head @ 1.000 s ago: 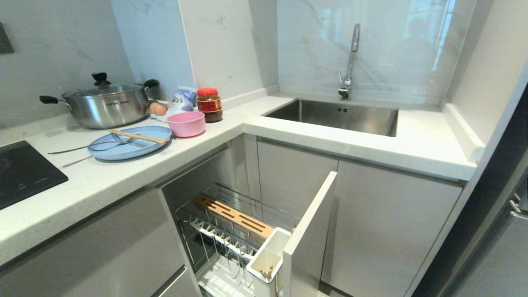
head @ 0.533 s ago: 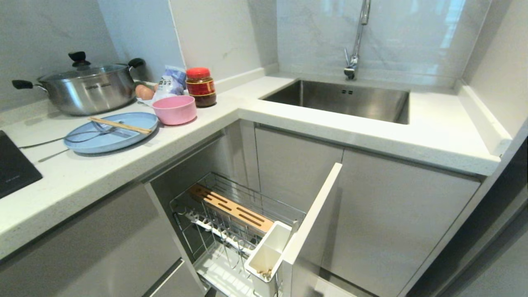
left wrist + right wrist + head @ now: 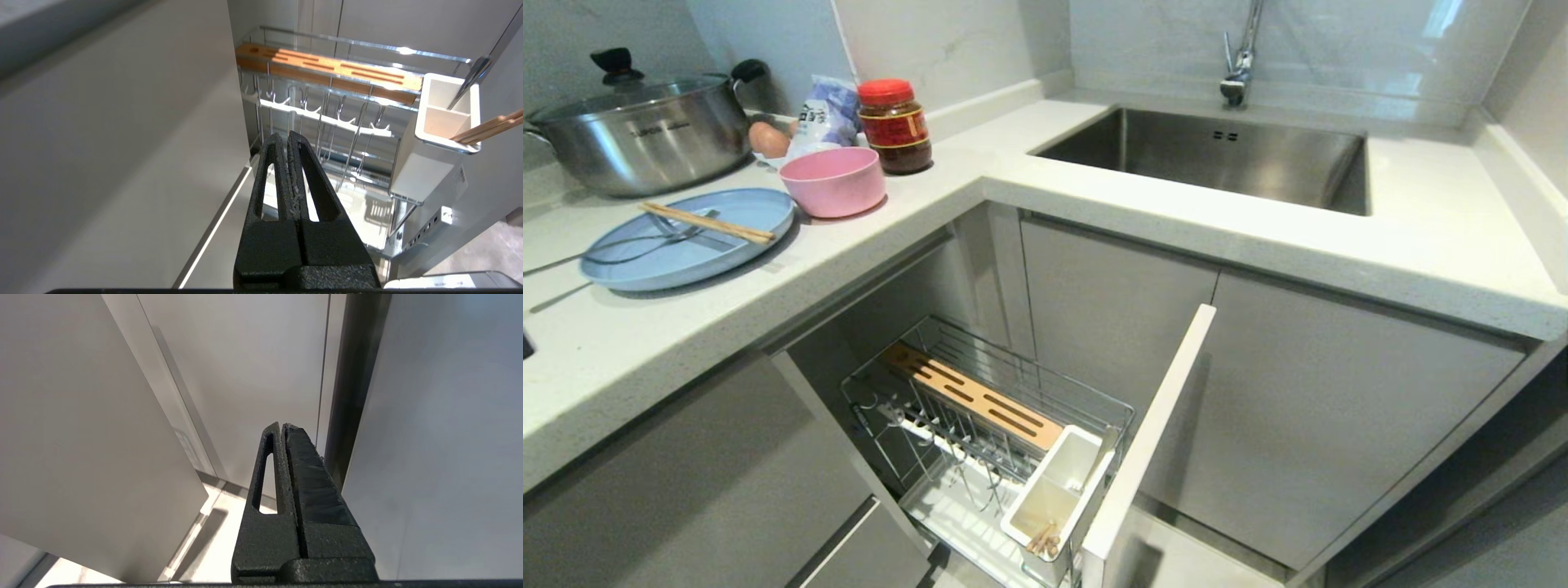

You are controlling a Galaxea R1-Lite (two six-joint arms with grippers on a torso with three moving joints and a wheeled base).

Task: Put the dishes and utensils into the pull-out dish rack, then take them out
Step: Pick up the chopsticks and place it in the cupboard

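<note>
A light blue plate point(image 3: 690, 249) lies on the left counter with wooden chopsticks point(image 3: 707, 222) and a silver fork point(image 3: 645, 242) across it. A pink bowl point(image 3: 833, 181) stands beside it. Below, the pull-out dish rack point(image 3: 1029, 374) is drawn out, with its wooden strip point(image 3: 972, 398), white utensil cup point(image 3: 1063, 482) and front panel point(image 3: 1152, 433). Wooden sticks point(image 3: 486, 130) and a metal handle point(image 3: 470, 81) stand in the cup point(image 3: 441, 118). My left gripper point(image 3: 287, 136) is shut and empty, pointing at the rack point(image 3: 327, 118). My right gripper point(image 3: 282, 426) is shut and empty before cabinet doors. Neither arm shows in the head view.
A lidded steel pot point(image 3: 629, 131), an egg point(image 3: 768, 140), a packet point(image 3: 818, 114) and a red-capped jar point(image 3: 894, 126) stand at the counter's back. The steel sink point(image 3: 1217, 155) with its tap point(image 3: 1240, 73) is to the right. Cabinet doors point(image 3: 1307, 408) flank the open rack.
The whole head view has shifted: counter and sink sit higher in the picture and more of the rack shows, so the camera moved. No object has moved.
</note>
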